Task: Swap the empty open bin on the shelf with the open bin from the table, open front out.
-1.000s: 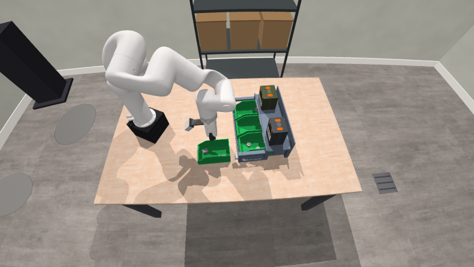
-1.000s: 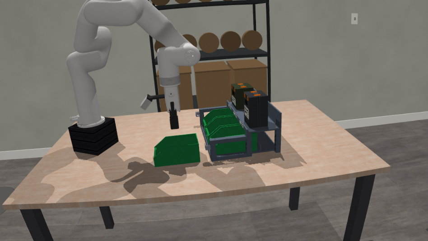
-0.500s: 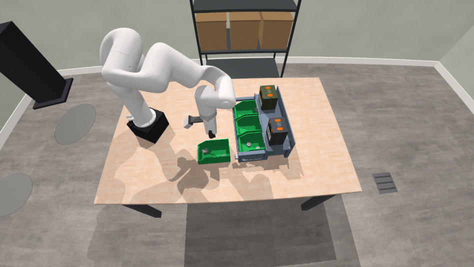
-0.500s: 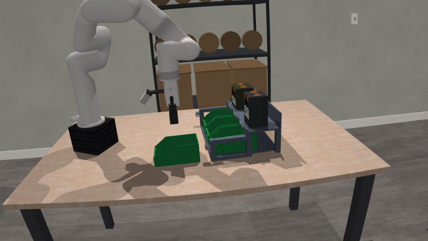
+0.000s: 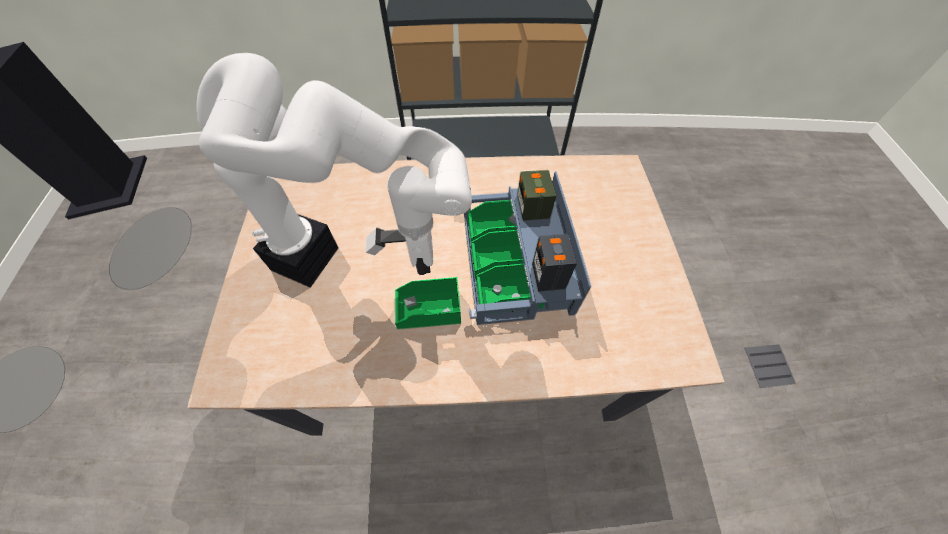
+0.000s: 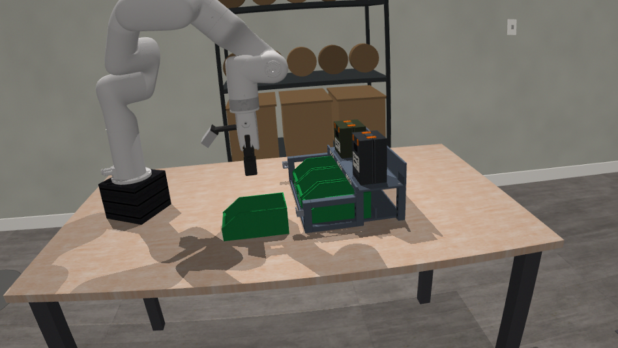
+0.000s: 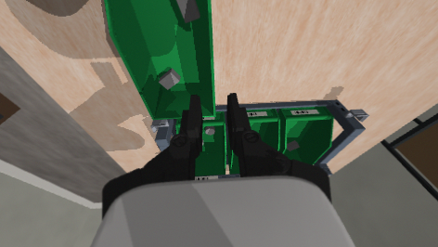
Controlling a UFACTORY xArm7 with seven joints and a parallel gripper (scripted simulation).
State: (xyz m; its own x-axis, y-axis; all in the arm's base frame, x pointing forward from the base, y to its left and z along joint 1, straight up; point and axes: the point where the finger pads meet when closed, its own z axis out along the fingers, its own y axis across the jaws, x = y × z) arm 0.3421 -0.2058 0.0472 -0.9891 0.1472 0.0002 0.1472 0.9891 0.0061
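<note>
Gripper (image 5: 423,267) (image 6: 250,171) (image 7: 213,106): mid-frame in the top view, above the table; partly open, its two fingers a modest gap apart, nothing between them.
Empty bin, by appearance (image 5: 497,251) (image 6: 324,173) (image 7: 264,131): middle of the row of three, seated in the shelf; one finger covers part of it in the wrist view.
Shelf (image 5: 504,309) (image 6: 332,200) (image 7: 352,136): right of the gripper in the top and exterior views, with a raised board over the bins' rear ends.
Governing relation: from the tool, the empty bin lies to the right and slightly up the frame in the top view. Its long axis runs roughly left to right there, open front facing left, towards the gripper; the fingers part across that axis.
Parts bin (image 5: 431,319) (image 6: 255,221) (image 7: 139,44): upright on the table, below the gripper in the top view, grey parts inside, apart from the fingers.
Step in hand (judged): approach to the empty bin, which has not yet left its place.
Next move (judged): travel right, then lower at the middle bin, keeping off its neighbours' walls.
Hazard (judged): the bin's rear could catch the board if lifted too steeply.

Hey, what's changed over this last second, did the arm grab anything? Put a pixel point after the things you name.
The gripper (image 5: 423,268) (image 6: 250,174) (image 7: 213,106) moved up a little, nothing between its fingers; no grab or release shows. The table bin (image 5: 431,321) (image 6: 255,222) (image 7: 144,39) and shelf bins (image 5: 498,248) (image 6: 327,173) (image 7: 308,127) stayed put.
</note>
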